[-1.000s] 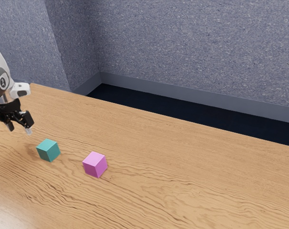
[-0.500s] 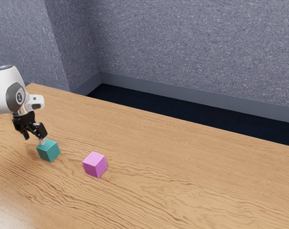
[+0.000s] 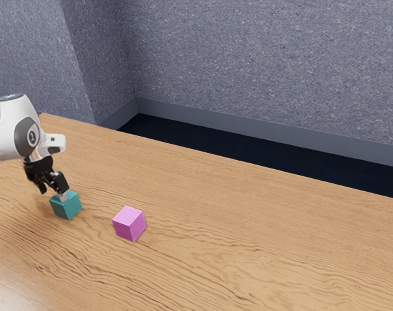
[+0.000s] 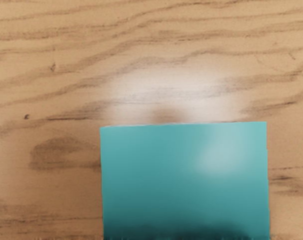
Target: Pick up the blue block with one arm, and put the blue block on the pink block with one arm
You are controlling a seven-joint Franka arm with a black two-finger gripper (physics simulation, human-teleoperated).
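Gripper — open or closed, unclear — hovers at blue block; exterior view shows pink block nearby.

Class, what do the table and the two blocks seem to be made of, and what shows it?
The table: wood or wood veneer, wavy grain, soft sheen. The blue block: smooth, uniform teal, faint highlight; likely plastic or painted. The pink block: same plain look, probably likewise.

On the counter, one block sits toward the exterior view's left, directly beneath the tool. The other block lies near it on the right, apart.
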